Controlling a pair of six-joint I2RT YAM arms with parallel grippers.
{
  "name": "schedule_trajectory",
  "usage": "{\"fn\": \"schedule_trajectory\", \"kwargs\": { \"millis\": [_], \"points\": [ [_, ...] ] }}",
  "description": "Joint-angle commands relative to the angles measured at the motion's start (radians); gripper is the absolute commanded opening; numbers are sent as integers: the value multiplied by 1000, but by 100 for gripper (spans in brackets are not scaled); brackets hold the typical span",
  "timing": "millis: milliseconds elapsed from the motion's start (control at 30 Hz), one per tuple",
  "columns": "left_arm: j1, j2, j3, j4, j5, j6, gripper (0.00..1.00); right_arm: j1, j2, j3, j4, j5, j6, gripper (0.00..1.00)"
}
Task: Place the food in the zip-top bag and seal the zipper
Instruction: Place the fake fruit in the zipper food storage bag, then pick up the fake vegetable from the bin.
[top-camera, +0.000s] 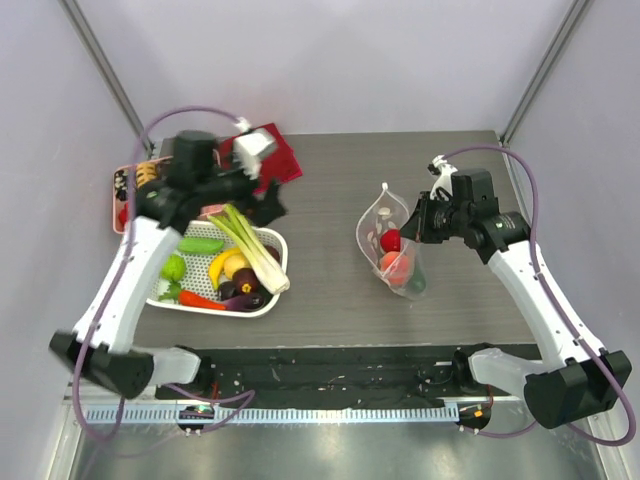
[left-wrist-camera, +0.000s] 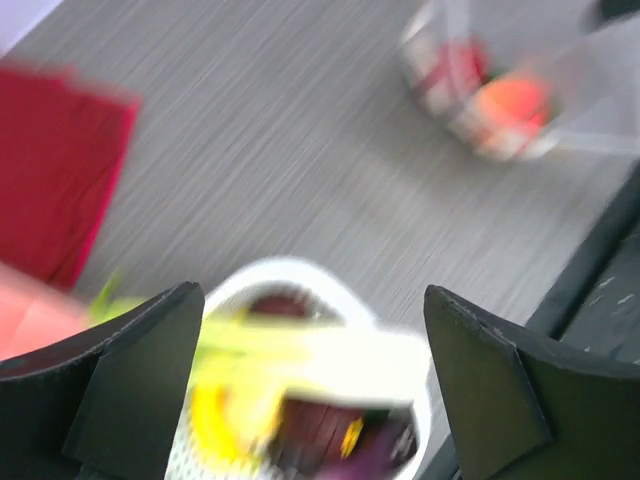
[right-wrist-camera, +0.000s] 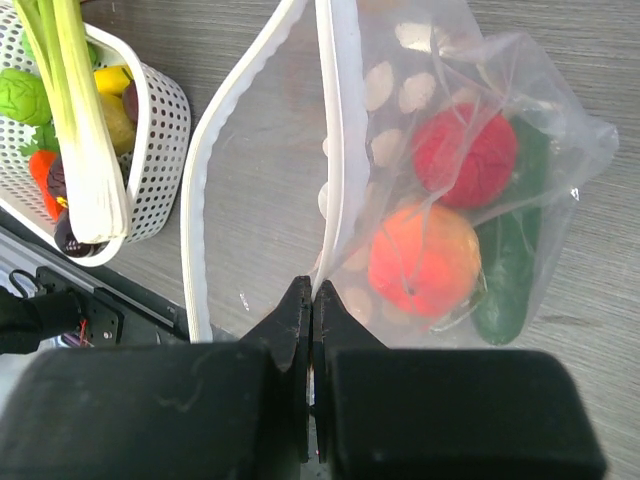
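The clear dotted zip-top bag (top-camera: 388, 245) lies right of centre with its mouth open; inside are a red tomato (right-wrist-camera: 465, 155), a peach (right-wrist-camera: 425, 260) and a green cucumber (right-wrist-camera: 510, 270). My right gripper (right-wrist-camera: 311, 285) is shut on the white zipper strip (right-wrist-camera: 335, 150) at the mouth's right edge. More food fills the white basket (top-camera: 268, 300) on the left: a leek (top-camera: 250, 245), a banana (top-camera: 225, 265), an eggplant (top-camera: 245, 295). My left gripper (top-camera: 268, 205) hovers open over the basket's far side, with nothing between its fingers (left-wrist-camera: 140, 370). The left wrist view is blurred.
A red cloth (top-camera: 282, 155) lies at the back left of the grey table. A pink tray (top-camera: 120, 195) with small items sits at the far left edge. A black strip (top-camera: 330, 365) runs along the table's near edge.
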Motion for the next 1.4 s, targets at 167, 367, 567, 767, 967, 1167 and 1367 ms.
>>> {"fn": "schedule_trajectory", "kwargs": {
  "millis": [167, 367, 567, 767, 967, 1167, 1367],
  "points": [
    [290, -300, -319, -593, 95, 600, 91, -5, -26, -6, 11, -25, -8, 1],
    [289, -387, -496, -653, 219, 879, 84, -3, -3, 23, 12, -33, -3, 1],
    [254, -346, -580, -578, 310, 1065, 86, -3, -7, 22, 12, -31, 1, 1],
    [155, -268, -637, -433, 259, 1096, 86, -6, -6, 25, 6, -30, -5, 1],
    [122, -187, -635, -377, 218, 1135, 86, -5, 0, 17, 9, -40, 0, 1],
    [117, -118, -634, -343, 172, 1172, 88, -9, 5, 16, 11, -43, 0, 1],
    [117, -71, -617, -356, 137, 1195, 87, -11, 10, 13, 14, -46, 3, 1]
  ]
}}
